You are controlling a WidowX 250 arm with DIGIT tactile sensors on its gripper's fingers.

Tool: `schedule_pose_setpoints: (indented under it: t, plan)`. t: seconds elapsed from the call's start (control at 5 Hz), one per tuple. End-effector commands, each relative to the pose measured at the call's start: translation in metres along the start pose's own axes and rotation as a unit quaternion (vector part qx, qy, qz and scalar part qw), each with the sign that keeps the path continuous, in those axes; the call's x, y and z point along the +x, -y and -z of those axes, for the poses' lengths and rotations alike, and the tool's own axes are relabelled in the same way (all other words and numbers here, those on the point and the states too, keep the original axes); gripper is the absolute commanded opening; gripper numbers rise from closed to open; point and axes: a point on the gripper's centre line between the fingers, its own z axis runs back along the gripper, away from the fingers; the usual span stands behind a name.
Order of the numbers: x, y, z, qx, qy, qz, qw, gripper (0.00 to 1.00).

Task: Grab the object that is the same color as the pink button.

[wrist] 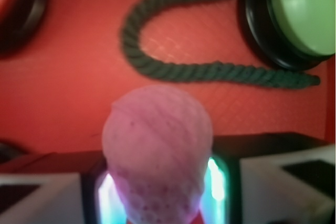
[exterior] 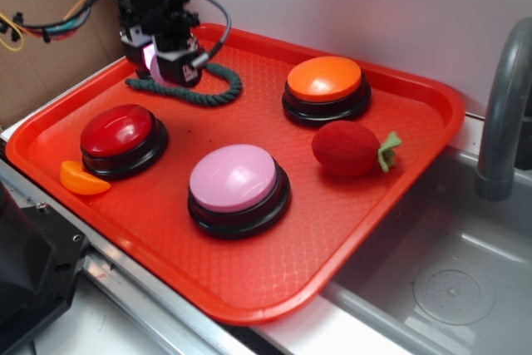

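The tool [exterior: 166,60] grips the small pink knitted ball [wrist: 157,150] between its fingers, at the tray's [exterior: 399,205] far-left corner above the green rope [exterior: 212,89]. Risk: the round, soft ball may squeeze out if the grip sits off-centre; contact depth cannot be judged.

Colours noted: tray [exterior: 249,288] bright red-orange w/ fine diamond grid texture. Ball [wrist: 157,150] pale pink, knitted ribbing, speckled lower down. Button [exterior: 235,179] w/ light-pink dome, black base; second button [exterior: 117,130] red-topped, third [exterior: 325,80] orange-topped, both on black. Rope [exterior: 208,89] dark green, twisted. Strawberry [exterior: 345,148] deep red, green leaves. Orange slice [exterior: 81,179] seen. Fingers [wrist: 52,198] white w/ black, glowing cyan-white inside.
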Motion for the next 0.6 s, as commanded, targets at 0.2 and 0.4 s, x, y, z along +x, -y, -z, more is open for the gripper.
schedule_pose_setpoints:
  t: [0.2,0.4]
  plan:
    - [-0.015,0.040,-0.056,-0.002,0.094,0.059,0.994,0.00]
    - [-0.011,0.029,-0.049,0.000,0.051,0.038,0.998,0.00]
